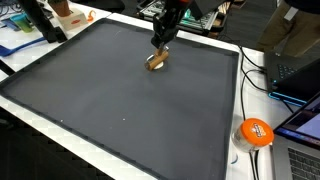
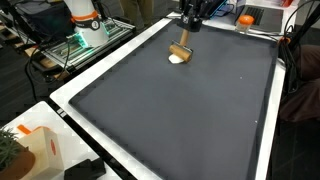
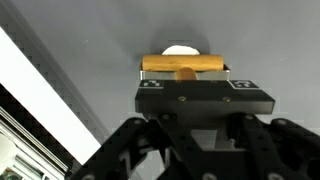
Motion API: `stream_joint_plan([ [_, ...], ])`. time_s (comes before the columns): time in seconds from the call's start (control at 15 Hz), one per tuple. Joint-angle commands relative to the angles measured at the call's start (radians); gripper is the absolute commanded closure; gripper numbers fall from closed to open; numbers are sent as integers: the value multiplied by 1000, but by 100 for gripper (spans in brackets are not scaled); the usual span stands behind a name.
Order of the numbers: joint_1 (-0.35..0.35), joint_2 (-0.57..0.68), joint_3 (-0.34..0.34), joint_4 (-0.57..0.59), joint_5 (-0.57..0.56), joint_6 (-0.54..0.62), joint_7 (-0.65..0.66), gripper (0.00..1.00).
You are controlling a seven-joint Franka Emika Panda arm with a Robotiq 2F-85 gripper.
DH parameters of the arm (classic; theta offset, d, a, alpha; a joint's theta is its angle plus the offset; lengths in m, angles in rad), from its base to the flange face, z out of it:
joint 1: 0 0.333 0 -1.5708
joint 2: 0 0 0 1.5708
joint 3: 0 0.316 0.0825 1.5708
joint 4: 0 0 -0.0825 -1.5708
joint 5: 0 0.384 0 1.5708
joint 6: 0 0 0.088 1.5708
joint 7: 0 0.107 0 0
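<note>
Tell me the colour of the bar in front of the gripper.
Golden tan, like wood. The bar shows best in the wrist view.

We're reading the tabletop [image 1: 110, 110] as a dark grey matt sheet, smooth, rubbery or cloth-like, with no glare. Its border [image 2: 100, 70] is looking like white, smoother laminate. The block [image 3: 183, 64] at the hand [image 1: 160, 54] is looking like tan wood with a satin finish. A white part sits behind it, material unclear. The hand is showing a black matt casing, plastic or coated metal. We're not able to tell which.
</note>
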Motion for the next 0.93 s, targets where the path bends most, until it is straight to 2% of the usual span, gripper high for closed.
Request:
stream_joint_plan([
  [0.0, 9, 77, -27, -43, -61, -34, 65, 78],
  [0.87, 15, 113, -41, -11, -89, -76, 96, 78],
])
